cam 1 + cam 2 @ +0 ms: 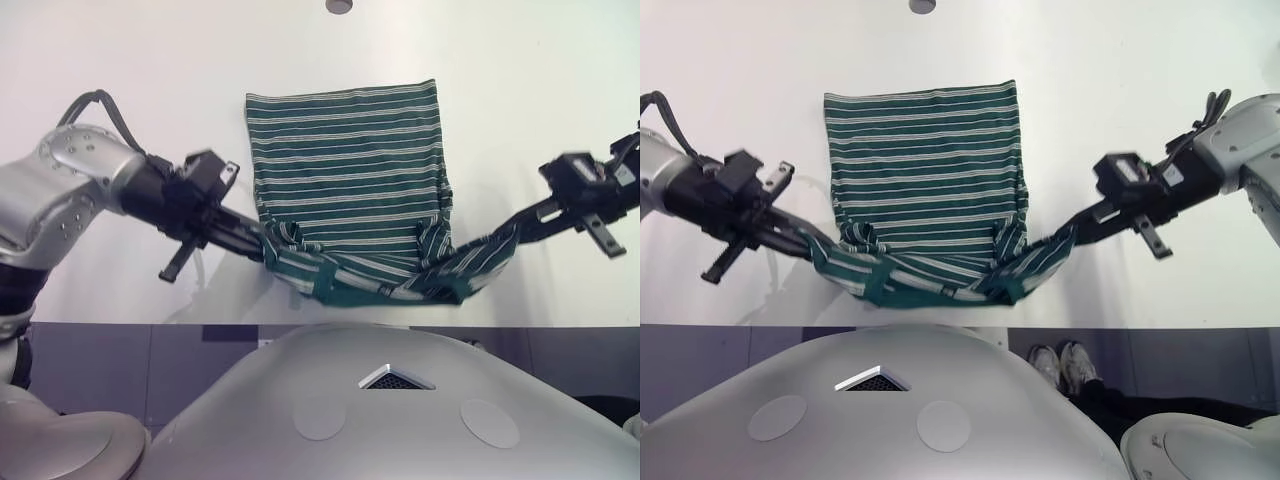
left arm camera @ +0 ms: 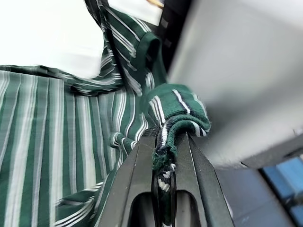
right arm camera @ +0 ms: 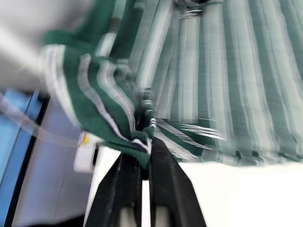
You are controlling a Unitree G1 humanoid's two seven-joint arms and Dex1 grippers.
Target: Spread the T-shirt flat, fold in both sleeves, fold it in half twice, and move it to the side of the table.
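A green T-shirt [image 1: 350, 170] with white stripes lies on the white table [image 1: 150, 60], its far part flat, its near edge lifted and bunched. My left gripper [image 1: 262, 244] is shut on the near left corner of the T-shirt [image 2: 165, 142]. My right gripper [image 1: 512, 232] is shut on the near right corner of the T-shirt [image 3: 123, 123]. The cloth sags in a band between the two grippers, just above the table's near edge. In the right eye view the T-shirt [image 1: 925, 170] shows the same way, with the left gripper [image 1: 812, 245] and right gripper [image 1: 1072, 235] at its near corners.
A small dark round hole [image 1: 339, 5] sits at the far edge of the table. Bare tabletop [image 1: 540, 90] lies on both sides of the shirt. The table's near edge [image 1: 120, 322] runs just below the hanging cloth.
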